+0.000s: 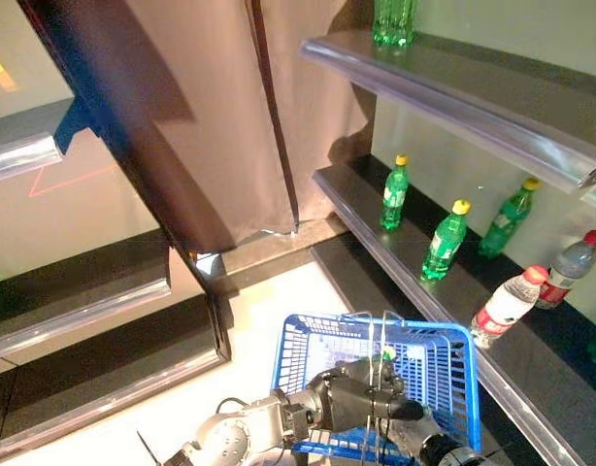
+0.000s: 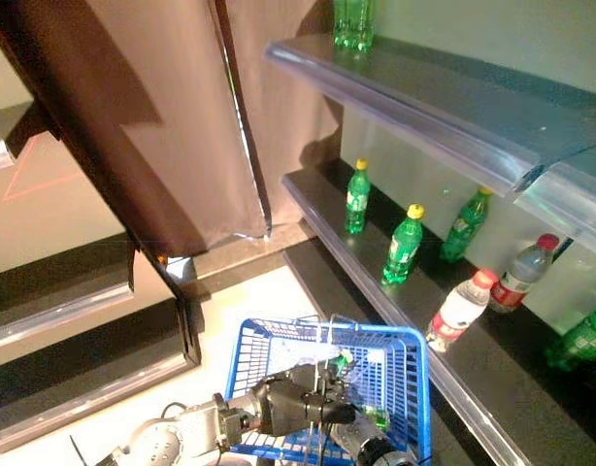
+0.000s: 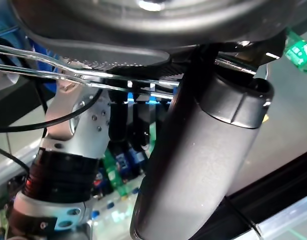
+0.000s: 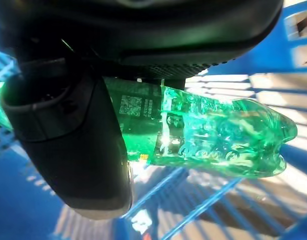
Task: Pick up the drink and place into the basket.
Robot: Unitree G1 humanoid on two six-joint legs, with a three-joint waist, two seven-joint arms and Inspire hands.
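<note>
Clamped in the right hand (image 4: 68,130), a green bottle (image 4: 218,135) is being held inside the blue basket (image 1: 298,340). Its wire handle (image 3: 53,70) is being gripped by the left hand (image 1: 361,393).

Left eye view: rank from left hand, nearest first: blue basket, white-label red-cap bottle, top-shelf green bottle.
1. Blue basket: its wire handles are in the left hand.
2. White-label red-cap bottle: middle shelf, to the right.
3. Top-shelf green bottle: farthest, high up.
</note>
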